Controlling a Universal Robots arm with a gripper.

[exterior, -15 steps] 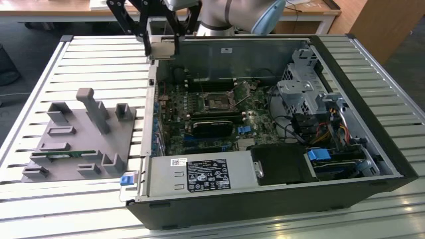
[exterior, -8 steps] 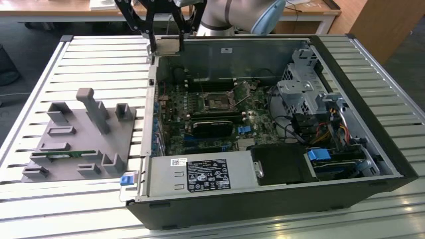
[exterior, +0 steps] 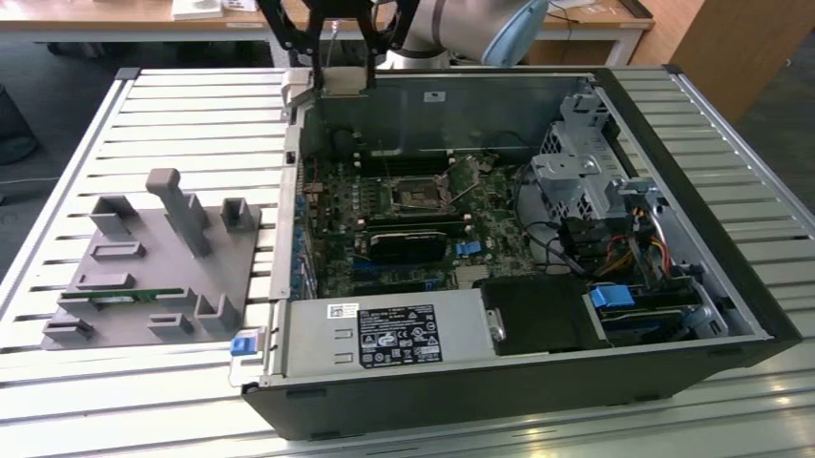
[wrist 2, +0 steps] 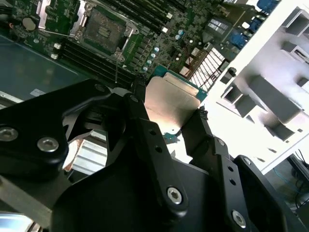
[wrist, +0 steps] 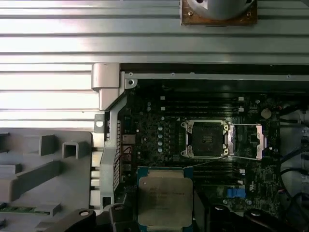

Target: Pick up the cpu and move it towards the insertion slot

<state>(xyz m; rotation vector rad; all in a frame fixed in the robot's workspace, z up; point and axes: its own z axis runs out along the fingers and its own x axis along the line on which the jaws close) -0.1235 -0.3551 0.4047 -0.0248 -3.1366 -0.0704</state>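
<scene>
While one arm hangs over the far edge of the open computer case (exterior: 713, 286), its gripper (exterior: 342, 81) shows in the exterior view as a dark frame above the case's back corner. Going from the exterior view's left: one grey holder (exterior: 147, 267) with several upright posts lies on the slatted worktop (exterior: 76, 143), with one thin green memory stick (exterior: 121, 298) in a groove near its front; then the case, with open slats of worktop all round it; inside, one motherboard (exterior: 382, 210) and, beyond it towards the exterior view's right, a tangle of cables (exterior: 598, 248).

One cpu (wrist: 165, 200) is clamped between the jaws, its silvery top facing the camera in the first wrist view and its green edge showing in the second wrist view (wrist 2: 171, 104). It hangs in the air at the case's back corner, close to the case wall. One insertion slot (wrist: 206, 140) sits on the board with its metal frame swung open to one side and its dark centre bare; the cpu is near it but apart, not over it. The second wrist view shows the black fingers (wrist 2: 145, 130) pressed against the chip's opposite sides.
</scene>
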